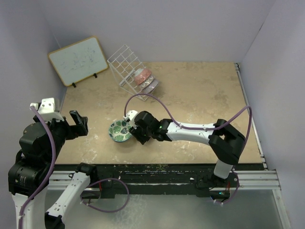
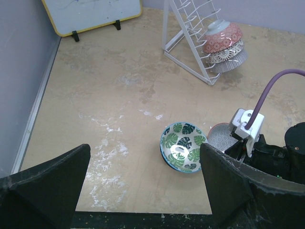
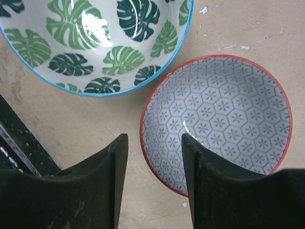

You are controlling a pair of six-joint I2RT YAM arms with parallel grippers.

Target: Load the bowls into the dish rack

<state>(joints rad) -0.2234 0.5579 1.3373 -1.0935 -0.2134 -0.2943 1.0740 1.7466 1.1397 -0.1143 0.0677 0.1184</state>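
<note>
Right wrist view: a grey hexagon-patterned bowl (image 3: pixel 224 119) with a red rim sits on the bench (image 3: pixel 248 28), at four o'clock just beside the green leaf bowl (image 3: pixel 95 43). The right tool (image 3: pixel 153 140) is spread, one finger on either side of that rim, gripping nothing. Other bowls (image 1: pixel 145 78) lean stacked in the dish rack (image 1: pixel 125 59) toward the bench's twelve o'clock. The left tool (image 2: pixel 145 150) hangs released at nine o'clock.

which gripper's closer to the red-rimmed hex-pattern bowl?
Right. The right gripper is directly over the red-rimmed bowl, open fingers either side of its rim. The left gripper sits beyond the green leaf bowl, well apart.
</note>
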